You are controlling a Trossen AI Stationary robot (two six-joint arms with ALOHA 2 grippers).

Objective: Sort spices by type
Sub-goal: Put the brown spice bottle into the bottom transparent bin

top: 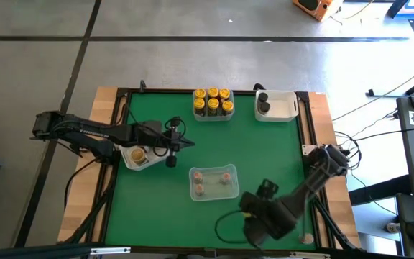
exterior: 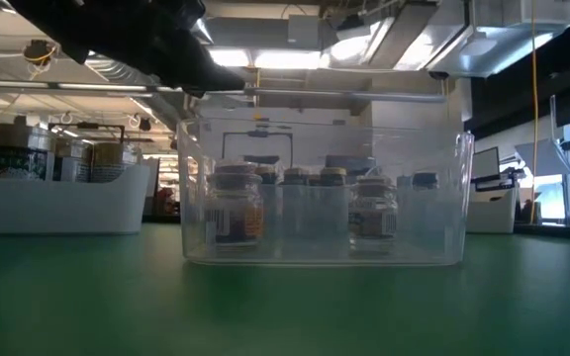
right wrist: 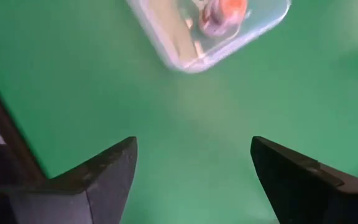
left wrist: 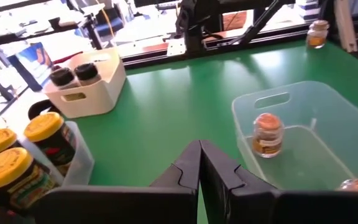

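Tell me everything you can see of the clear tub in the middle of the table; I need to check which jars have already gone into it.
The clear tub is a see-through rectangular plastic bin with rounded corners and a handle slot in one end wall. It stands upright, open-topped, on the green mat near the table's middle. Inside stand three small jars with pinkish-brown lids, apart from one another; their labels are too small to read. No tool touches it: the right tool hangs open beside it.
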